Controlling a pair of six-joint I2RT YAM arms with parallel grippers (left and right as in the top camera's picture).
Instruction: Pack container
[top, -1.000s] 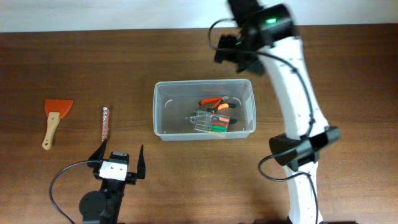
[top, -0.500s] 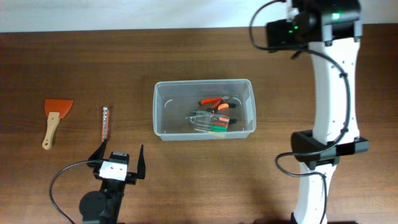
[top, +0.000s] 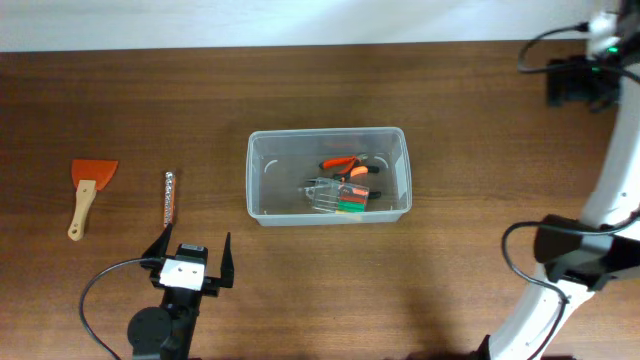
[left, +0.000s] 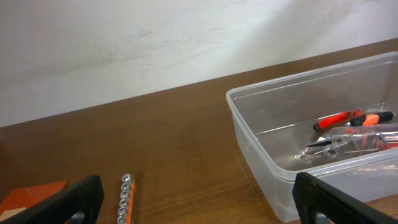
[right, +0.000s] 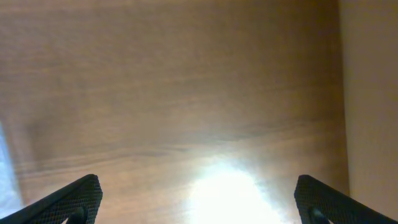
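Clear plastic container (top: 272, 185), orange pliers (top: 345, 165) inside; jaws of left gripper (top: 195, 247) and right gripper (right: 196, 202) wide apart.

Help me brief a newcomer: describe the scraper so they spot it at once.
Find the clear container in the middle of the table. Far to its left, beyond the thin metal strip, lies the scraper: the only tool with a wide orange blade and wooden handle.

The container (top: 275, 190) is clear, glossy plastic. The worktop (top: 140, 100) is dark, smooth wood with visible grain. The scraper (top: 85, 196) has a pale wooden handle.
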